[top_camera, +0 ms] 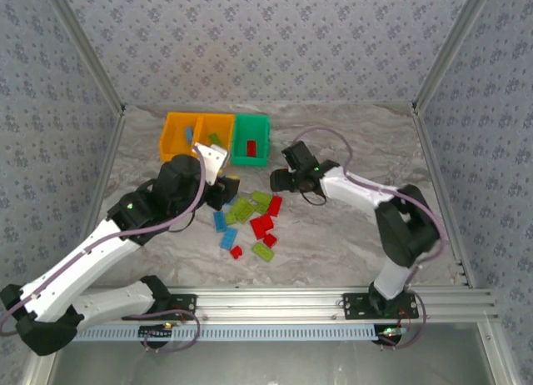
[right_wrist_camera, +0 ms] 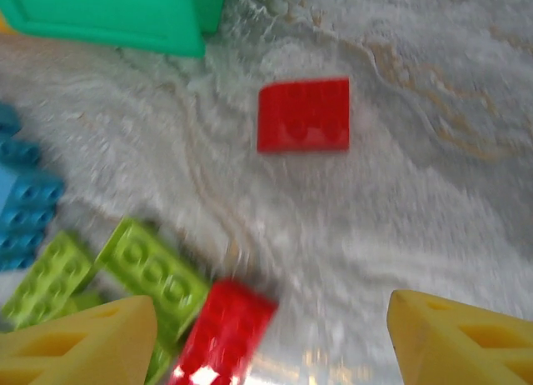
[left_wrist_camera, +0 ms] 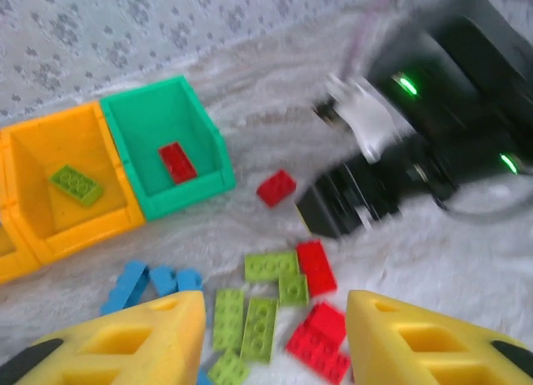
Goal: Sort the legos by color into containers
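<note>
left gripper (left_wrist_camera: 275, 306): hangs over the loose pile, yellow fingers (left_wrist_camera: 125, 339) spread with nothing between them. i judge it is placed to pick from the bricks right under it.
loose legos (top_camera: 250, 218): blue, lime and red mixed on the table (top_camera: 350, 227), between the two grippers and just short of the bins. most of the sorting is not yet done.
right gripper (right_wrist_camera: 273, 306): low over the table at the pile's right edge, jaws apart and empty. it faces the lone red brick, likely its next target.
lone red brick (right_wrist_camera: 303, 115): lies flat, apart from the pile, near the green bin's front corner.
green bin (left_wrist_camera: 187, 197): right end of the row. one red brick (left_wrist_camera: 177, 162) lies inside, so red belongs here.
middle orange bin (left_wrist_camera: 83, 231): joined to the green bin. one lime brick (left_wrist_camera: 75, 183) lies on its floor, so lime goes here.
left orange bin (top_camera: 169, 139): by elimination the one for blue. a blue brick shows inside from above.
hidden: the left wrist view cuts that bin off at the frame edge. from above, the left arm's wrist covers the pile's far-left part, so bricks may lie beneath it.
blur: both wrist views are smeared. the right gripper's black body looks soft in the left wrist view, and stud counts cannot be read.
</note>
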You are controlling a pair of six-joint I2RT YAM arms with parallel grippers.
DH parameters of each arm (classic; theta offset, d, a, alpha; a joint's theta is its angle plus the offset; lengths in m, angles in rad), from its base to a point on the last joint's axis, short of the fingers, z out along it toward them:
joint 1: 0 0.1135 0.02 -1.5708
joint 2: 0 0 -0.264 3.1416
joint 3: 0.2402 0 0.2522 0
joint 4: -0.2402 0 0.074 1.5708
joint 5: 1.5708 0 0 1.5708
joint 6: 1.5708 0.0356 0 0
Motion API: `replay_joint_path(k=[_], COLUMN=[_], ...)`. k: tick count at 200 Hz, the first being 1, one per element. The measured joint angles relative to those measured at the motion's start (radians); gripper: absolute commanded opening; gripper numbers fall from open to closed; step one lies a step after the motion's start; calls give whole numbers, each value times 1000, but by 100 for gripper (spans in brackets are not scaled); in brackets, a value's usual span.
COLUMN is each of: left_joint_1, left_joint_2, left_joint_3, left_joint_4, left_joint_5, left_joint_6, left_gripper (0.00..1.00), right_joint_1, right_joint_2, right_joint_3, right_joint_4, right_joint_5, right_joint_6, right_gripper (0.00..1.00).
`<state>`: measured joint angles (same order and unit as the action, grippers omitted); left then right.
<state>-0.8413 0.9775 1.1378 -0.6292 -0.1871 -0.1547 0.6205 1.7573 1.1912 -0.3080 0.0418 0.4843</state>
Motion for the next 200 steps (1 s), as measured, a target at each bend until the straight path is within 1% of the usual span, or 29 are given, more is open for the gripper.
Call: replay_joint_path(k=[18,37,52,66,83,102,130,163,183,200], left_joint_1=[-6,-13,-18,-19,-19,-18,-18,-18,-18,-18], left_joint_2=[-29,-6,24,33,31,29,18,10,6,-8], left_joint_3=[-74,-121,-135,-135,-135,-138,-150,-155,-156,-156], left_joint_4=[-59,-124,-151,-161,-161,-160,-161,-161,-161,-160], left_joint_5=[25,58,79,97,112,116,116,109,105,98], left_joint_6=[72,124,163,189,208,224,234,241,241,241], left_gripper=[69,85,92,96,99,99,99,99,99,99], right_joint_1=[-12,-22,-31,-37,-44,-45,-47,-51,-51,-50], right_joint_2=[130,240,306,352,385,405,408,376,313,228], right_joint_3=[119,227,292,333,353,373,383,330,254,181], right_joint_4=[-6,-26,-54,-78,-100,-126,-129,-87,-85,-79], right_joint_5=[31,76,102,114,120,134,110,78,67,64], right_joint_6=[-23,-56,-76,-91,-107,-124,-126,-107,-98,-91], right_gripper=[80,82,82,78,69,55,43,44,43,42])
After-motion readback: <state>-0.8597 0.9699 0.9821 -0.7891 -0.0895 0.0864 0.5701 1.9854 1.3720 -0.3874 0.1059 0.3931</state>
